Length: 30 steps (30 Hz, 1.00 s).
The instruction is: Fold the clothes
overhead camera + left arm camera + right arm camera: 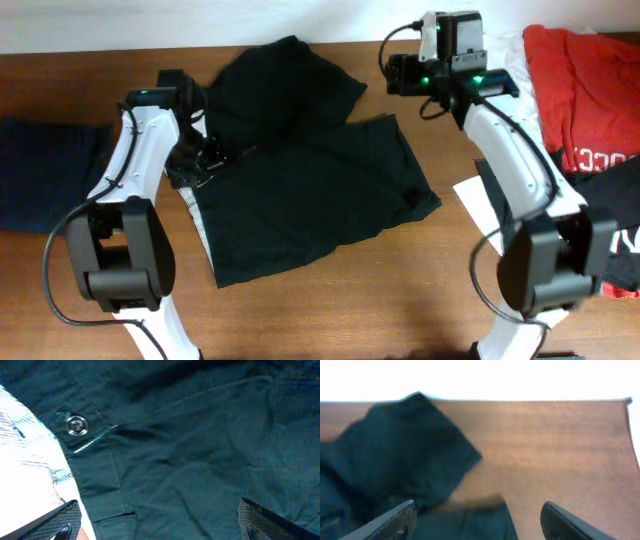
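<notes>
A large plain black garment [300, 180] lies spread and rumpled on the middle of the table. Its white inner patch [197, 210] shows at its left edge. My left gripper [203, 152] is open, low over the garment's left edge. In the left wrist view the jaws [160, 525] straddle dark cloth [200, 450] near a metal snap button [76, 425] and the white patch [30, 465]. My right gripper [393, 75] is open and empty above the garment's upper right corner. In the right wrist view its jaws [477, 520] hang over the cloth edge [395, 460].
A red garment [580, 90] lies at the far right, with a black one with white lettering [625, 240] below it. A navy garment [40, 170] lies at the left edge. A white sheet [480, 205] sits by the right arm. Wooden table [560, 450] shows around.
</notes>
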Each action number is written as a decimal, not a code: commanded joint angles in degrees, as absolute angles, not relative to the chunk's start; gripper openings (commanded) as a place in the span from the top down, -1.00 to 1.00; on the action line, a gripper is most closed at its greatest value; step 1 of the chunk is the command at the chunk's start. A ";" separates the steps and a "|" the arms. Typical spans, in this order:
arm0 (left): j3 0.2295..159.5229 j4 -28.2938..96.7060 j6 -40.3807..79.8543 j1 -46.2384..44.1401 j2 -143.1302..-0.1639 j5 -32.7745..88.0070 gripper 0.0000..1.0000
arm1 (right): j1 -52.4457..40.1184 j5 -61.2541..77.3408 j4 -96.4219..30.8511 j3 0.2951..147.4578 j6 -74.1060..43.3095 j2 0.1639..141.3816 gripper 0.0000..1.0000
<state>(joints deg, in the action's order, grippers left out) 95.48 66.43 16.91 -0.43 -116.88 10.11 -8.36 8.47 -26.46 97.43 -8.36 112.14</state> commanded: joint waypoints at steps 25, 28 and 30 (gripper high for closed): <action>95.66 66.74 17.12 -6.39 -116.46 10.74 -0.98 | -12.88 8.60 2.74 98.19 -12.97 140.07 0.92; 95.68 66.74 17.10 -6.39 -116.46 10.74 -0.98 | -9.89 6.37 -1.69 100.49 -12.95 138.06 0.93; 95.66 66.72 17.10 -6.39 -116.46 10.72 -0.98 | -7.62 2.07 -6.74 100.97 -12.93 136.33 0.92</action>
<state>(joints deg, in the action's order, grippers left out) 95.48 66.63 16.95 -6.31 -116.88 10.13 -11.70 8.97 -2.72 99.04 -12.27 139.04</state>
